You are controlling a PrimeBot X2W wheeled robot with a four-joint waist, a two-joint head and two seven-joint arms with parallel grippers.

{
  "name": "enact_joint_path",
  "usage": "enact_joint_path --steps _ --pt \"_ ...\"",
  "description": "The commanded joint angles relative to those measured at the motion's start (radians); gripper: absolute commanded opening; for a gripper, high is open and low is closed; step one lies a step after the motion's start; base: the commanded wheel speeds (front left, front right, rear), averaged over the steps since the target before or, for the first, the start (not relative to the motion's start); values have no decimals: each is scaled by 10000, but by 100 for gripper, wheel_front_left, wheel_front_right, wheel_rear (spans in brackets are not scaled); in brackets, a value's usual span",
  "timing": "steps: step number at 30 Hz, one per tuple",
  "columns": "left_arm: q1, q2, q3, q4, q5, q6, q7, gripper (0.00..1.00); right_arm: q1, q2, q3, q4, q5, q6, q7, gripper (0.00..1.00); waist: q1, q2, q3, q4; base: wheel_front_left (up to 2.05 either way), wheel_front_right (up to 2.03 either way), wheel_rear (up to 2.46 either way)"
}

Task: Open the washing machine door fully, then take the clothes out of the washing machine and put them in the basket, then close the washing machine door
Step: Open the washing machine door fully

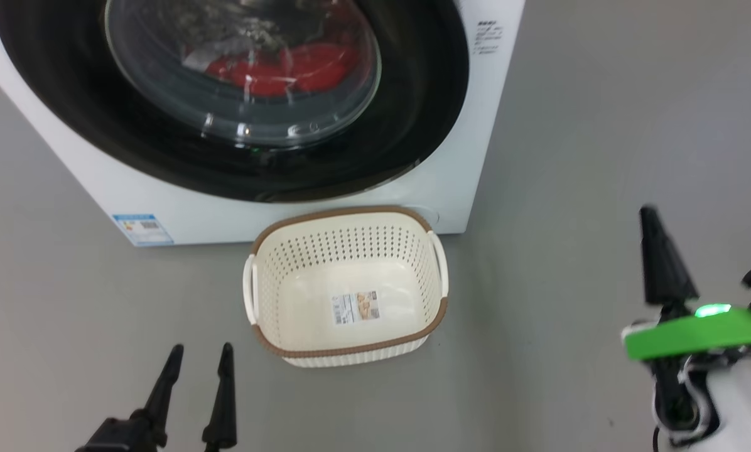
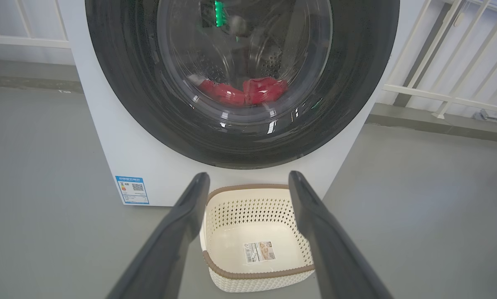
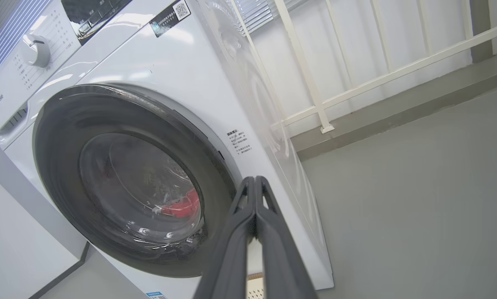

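The white washing machine (image 1: 451, 188) stands ahead with its black-rimmed door (image 1: 413, 94) shut flat against the front. Red clothes (image 1: 287, 69) show through the glass window, also in the left wrist view (image 2: 248, 91) and the right wrist view (image 3: 184, 205). The cream basket (image 1: 350, 351) sits on the floor just in front of the machine, with a paper label inside. My left gripper (image 1: 199, 355) is open, low at the left, short of the basket (image 2: 252, 276). My right gripper (image 1: 650, 216) is shut on nothing, out to the right, its fingers (image 3: 254, 185) pressed together and pointing at the door's right edge.
Grey floor (image 1: 570, 157) spreads around the machine. A white railing (image 3: 315, 112) and pale wall stand behind and to the right of it. A blue label sticker (image 1: 142, 229) marks the machine's lower left front.
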Motion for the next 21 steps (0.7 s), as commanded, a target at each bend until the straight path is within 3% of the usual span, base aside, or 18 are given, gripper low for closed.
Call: enact_joint_path --steps 1,7,15,21 --pt "-412 99 200 -280 -59 103 -124 100 -540 -169 130 -309 321 4 -88 0 0 -1 350 295 0 0 0" --pt "-904 99 -252 -370 -270 277 -124 100 -1757 -766 529 -426 1903 4 -88 0 0 -1 978 699 0 0 0" --pt "-1583 99 -866 -455 -572 502 -124 100 -3378 -2209 1638 -667 4796 4 -88 0 0 -1 1757 1258 0 0 0" --pt "-1914 99 -1173 -555 -727 648 -124 100 -4386 -3004 2028 -734 6245 4 -4 0 0 -1 2277 1534 0 0 0"
